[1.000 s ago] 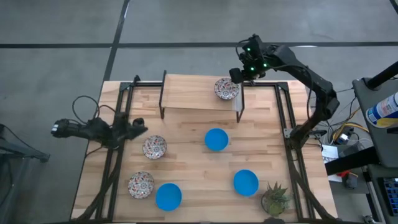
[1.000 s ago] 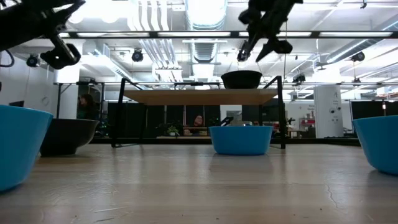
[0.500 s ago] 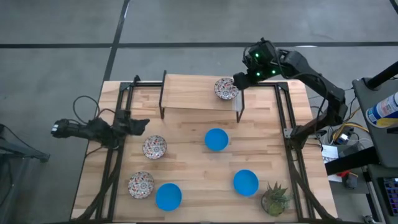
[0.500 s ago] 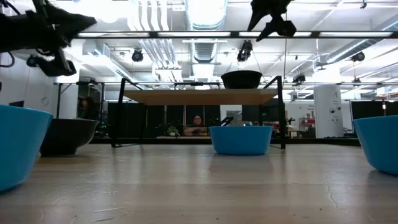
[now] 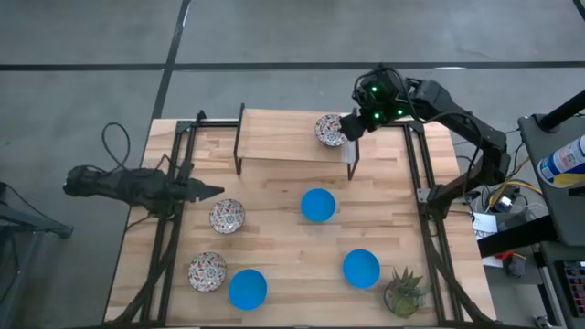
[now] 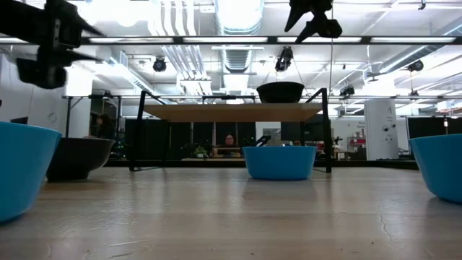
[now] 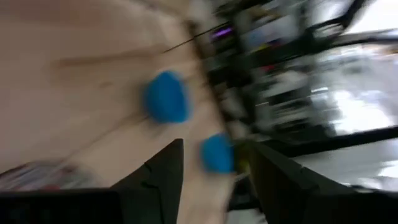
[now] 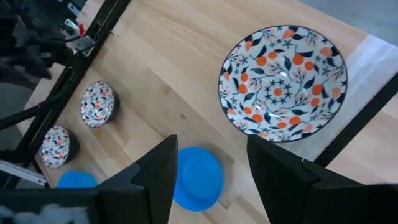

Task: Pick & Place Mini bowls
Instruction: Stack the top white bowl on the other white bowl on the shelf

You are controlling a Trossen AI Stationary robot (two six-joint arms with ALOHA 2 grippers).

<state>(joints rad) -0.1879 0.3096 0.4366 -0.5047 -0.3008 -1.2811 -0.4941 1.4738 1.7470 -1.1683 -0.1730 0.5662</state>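
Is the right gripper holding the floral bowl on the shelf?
No, the right gripper is open and empty, above the floral bowl, which sits free on the shelf.

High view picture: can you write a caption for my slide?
Right tool open beside a floral bowl on the raised shelf; five more mini bowls on the table; left tool opens at its left edge.

3 blue bowls [image 5: 318,205], 3 red-floral white bowls [image 5: 331,130].
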